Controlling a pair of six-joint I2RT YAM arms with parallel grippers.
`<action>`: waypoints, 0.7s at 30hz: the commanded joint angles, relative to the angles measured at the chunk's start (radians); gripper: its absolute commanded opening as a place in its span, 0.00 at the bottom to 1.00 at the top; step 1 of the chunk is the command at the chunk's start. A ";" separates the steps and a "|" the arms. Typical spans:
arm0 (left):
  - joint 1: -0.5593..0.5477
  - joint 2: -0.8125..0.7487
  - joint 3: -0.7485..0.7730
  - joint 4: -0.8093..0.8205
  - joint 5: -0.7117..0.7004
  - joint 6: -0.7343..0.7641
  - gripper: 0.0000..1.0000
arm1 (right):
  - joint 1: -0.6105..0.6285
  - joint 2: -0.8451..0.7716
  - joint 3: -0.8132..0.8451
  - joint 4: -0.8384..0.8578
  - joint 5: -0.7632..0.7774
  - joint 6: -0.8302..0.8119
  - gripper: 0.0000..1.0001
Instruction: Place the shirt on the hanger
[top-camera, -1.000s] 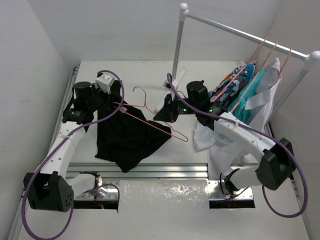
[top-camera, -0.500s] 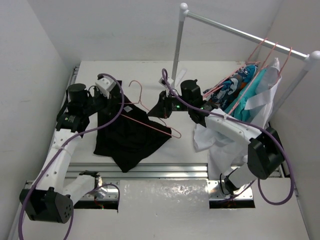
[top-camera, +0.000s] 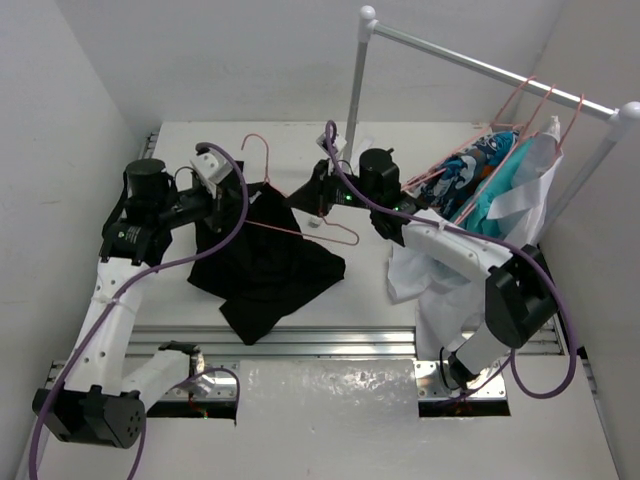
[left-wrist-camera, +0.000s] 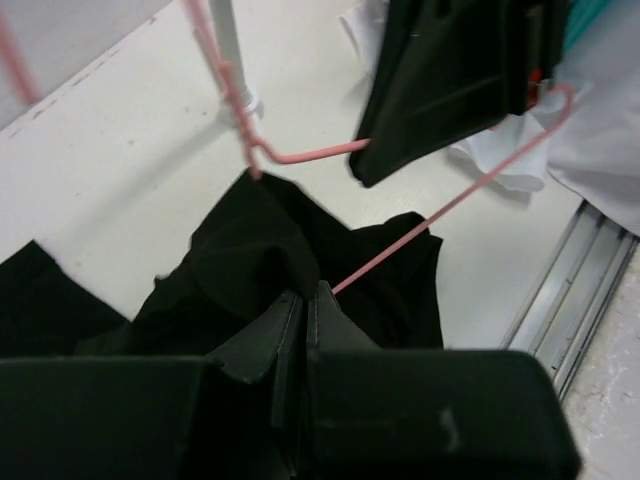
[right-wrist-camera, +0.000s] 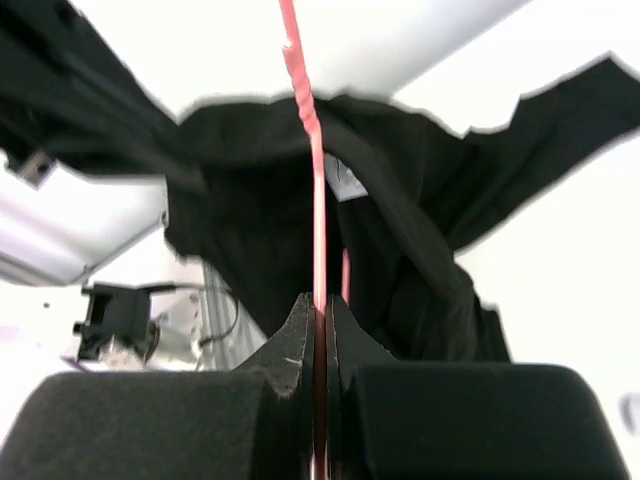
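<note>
The shirt (top-camera: 262, 268) sits left of centre on the desk (top-camera: 350, 295), bunched. Its far part is lifted off the surface and the rest trails toward the near edge. We see the left gripper (left-wrist-camera: 305, 300) with fingers together, pinching black cloth at the raised end. The hanger (top-camera: 300, 233) lies tilted across the shirt's far side with its hook toward the far edge. One wire runs into the folds and the other end sticks out toward desk centre. The right gripper (right-wrist-camera: 322, 305) is clamped on the pink wire, and the white label (right-wrist-camera: 345, 185) shows just beside that wire. We can't tell whether the wire is inside the neck opening or only on the cloth. The rack (top-camera: 355, 80) post stands at the middle of the far edge. Toward the far-right corner hang a patterned garment (top-camera: 470, 165), a teal garment (top-camera: 490, 210) and a white garment (top-camera: 440, 290), the last reaching the desk.
</note>
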 joint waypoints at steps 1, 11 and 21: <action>-0.045 -0.003 0.061 -0.001 0.057 0.004 0.00 | 0.005 0.025 0.047 0.185 0.002 0.010 0.00; -0.096 0.058 -0.017 0.050 -0.214 0.050 0.43 | 0.000 0.055 -0.101 0.268 -0.077 -0.050 0.00; -0.064 -0.021 -0.035 0.028 -0.401 0.124 0.72 | -0.015 0.197 -0.042 0.245 -0.133 -0.103 0.00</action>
